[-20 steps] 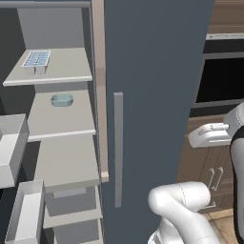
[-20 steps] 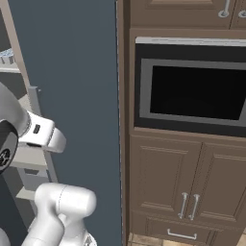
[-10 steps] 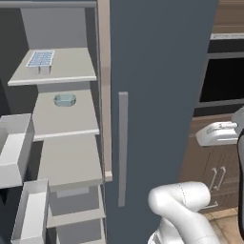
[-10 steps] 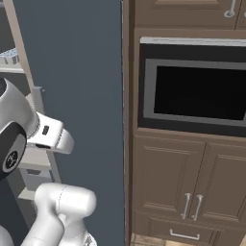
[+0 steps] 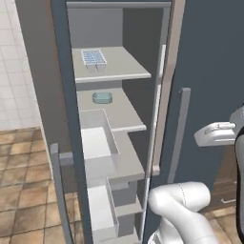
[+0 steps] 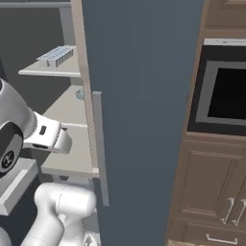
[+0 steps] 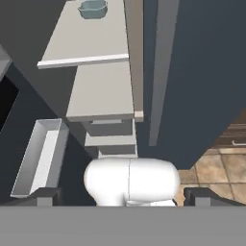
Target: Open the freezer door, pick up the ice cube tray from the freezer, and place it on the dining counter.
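1. the tall narrow slate-blue freezer door (image 5: 62,143) stands swung wide open, edge-on in the left base view, white bins on its inner face; so i judge the opening step done.
2. the slate-blue freezer with light-grey interior (image 5: 119,28) shows its flat grey shelves bare to reach.
3. the flat white ice cube tray with pale-blue cells (image 5: 93,57) lies on the top shelf, towards the back; the right base view shows it (image 6: 55,55) at the shelf's near edge from that side.
4. one shelf below sits a small rounded pale-teal container (image 5: 102,97), also in the hand view (image 7: 92,8); it is not the target.
5. the two-finger gripper (image 7: 122,197) has its jaws spread as wide as they go and holds nothing; its dark tips stand far apart at the bottom of the hand view.
6. the step in hand looks like the approach for the pick: the hand sits low, outside the cabinet, beside the wider closed slate-blue door (image 6: 144,96).
7. next move, as i judge it: raise the hand to top-shelf height, reach in past the door frame, and straddle the tray across its narrow side.
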